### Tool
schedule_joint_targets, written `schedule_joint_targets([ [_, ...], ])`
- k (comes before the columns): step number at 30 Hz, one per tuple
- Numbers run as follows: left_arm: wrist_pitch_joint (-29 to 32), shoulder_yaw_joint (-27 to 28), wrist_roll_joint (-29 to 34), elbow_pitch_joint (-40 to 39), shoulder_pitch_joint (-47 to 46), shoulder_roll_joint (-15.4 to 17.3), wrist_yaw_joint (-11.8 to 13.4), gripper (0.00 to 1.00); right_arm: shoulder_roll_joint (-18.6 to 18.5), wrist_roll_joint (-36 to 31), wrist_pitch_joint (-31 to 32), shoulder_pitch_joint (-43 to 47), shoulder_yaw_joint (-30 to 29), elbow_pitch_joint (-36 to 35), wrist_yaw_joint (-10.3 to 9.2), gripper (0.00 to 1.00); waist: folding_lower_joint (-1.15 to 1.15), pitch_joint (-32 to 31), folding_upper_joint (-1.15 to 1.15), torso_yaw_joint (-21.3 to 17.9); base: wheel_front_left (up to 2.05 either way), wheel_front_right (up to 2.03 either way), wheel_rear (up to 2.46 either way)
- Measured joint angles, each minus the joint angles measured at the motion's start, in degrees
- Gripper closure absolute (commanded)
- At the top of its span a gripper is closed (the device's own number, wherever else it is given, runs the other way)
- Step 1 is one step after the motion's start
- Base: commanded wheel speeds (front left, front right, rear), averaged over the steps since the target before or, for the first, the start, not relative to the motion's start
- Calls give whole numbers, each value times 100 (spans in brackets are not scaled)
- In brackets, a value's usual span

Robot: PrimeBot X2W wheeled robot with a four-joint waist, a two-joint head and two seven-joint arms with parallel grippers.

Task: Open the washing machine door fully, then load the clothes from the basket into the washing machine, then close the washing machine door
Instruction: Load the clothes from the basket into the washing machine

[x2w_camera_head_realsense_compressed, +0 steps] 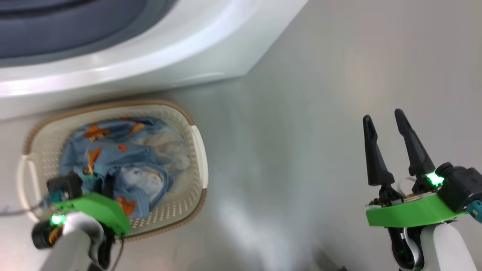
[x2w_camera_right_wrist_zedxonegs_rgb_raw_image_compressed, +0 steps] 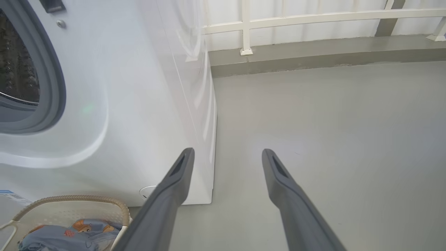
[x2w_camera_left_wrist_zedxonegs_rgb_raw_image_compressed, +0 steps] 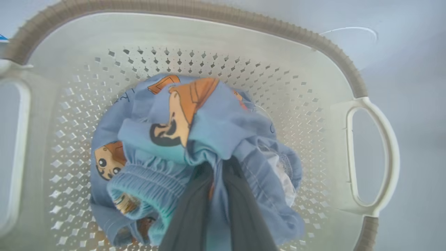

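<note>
The cream basket (x2w_camera_head_realsense_compressed: 190, 195) stands on the floor in front of the white washing machine (x2w_camera_head_realsense_compressed: 169, 49). It holds the clothes (x2w_camera_head_realsense_compressed: 124, 158), light blue fabric with orange bears and some white cloth. My left gripper (x2w_camera_left_wrist_zedxonegs_rgb_raw_image_compressed: 217, 169) reaches down into the basket (x2w_camera_left_wrist_zedxonegs_rgb_raw_image_compressed: 209, 45), shut on a bunched fold of the blue clothes (x2w_camera_left_wrist_zedxonegs_rgb_raw_image_compressed: 216, 125). My right gripper (x2w_camera_head_realsense_compressed: 383, 116) hovers open and empty over bare floor, well to the right of the basket. In the right wrist view the machine's grey gasket (x2w_camera_right_wrist_zedxonegs_rgb_raw_image_compressed: 52, 80) and steel drum (x2w_camera_right_wrist_zedxonegs_rgb_raw_image_compressed: 17, 69) lie uncovered. The washing machine door is out of view.
Grey floor (x2w_camera_head_realsense_compressed: 301, 150) stretches to the right of the machine and basket. A white railing (x2w_camera_right_wrist_zedxonegs_rgb_raw_image_compressed: 313, 17) on a low kerb (x2w_camera_right_wrist_zedxonegs_rgb_raw_image_compressed: 313, 55) bounds the far side. A small blue label (x2w_camera_right_wrist_zedxonegs_rgb_raw_image_compressed: 10, 195) sits low on the machine's front, just above the basket rim (x2w_camera_right_wrist_zedxonegs_rgb_raw_image_compressed: 73, 199).
</note>
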Motion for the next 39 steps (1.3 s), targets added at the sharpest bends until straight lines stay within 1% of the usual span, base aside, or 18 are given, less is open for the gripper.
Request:
schedule_joint_targets([
  [8, -13, 430, 396, -1399, 1240, -171, 337, 100, -1, -35, 0, 314, 0, 151, 1, 0, 0, -698, 0, 201, 0, 0, 0],
  [11, -14, 572, 497, -1827, 1622, -259, 430, 100, -4, -141, 0, 459, 2, 231, 0, 0, 0, -971, 0, 269, 0, 0, 0],
  [15, -14, 730, 683, -2329, 2151, -392, 516, 100, -21, -350, 0, 700, -24, 364, 1, 0, 0, -1353, 0, 354, 0, 0, 0],
  [23, -13, 1100, 949, -3484, 3370, -621, 592, 100, -21, -388, 0, 1382, -77, 571, 0, 0, 0, -2284, 0, 524, 0, 0, 0],
  [29, -13, 1037, 1115, -4034, 4119, -680, 627, 100, -15, -388, 0, 1980, -214, 615, 1, 0, 0, -2921, 0, 664, 0, 0, 0],
  [32, -14, 975, 1170, -4254, 4402, -680, 689, 100, -12, -388, 0, 2210, -236, 641, 0, 0, 0, -3224, 0, 742, 0, 0, 0],
  [39, -13, 887, 1222, -4707, 4809, -679, 720, 100, -31, -445, 0, 2388, -238, 697, 0, 0, 0, -3789, 0, 906, 0, 0, 0],
])
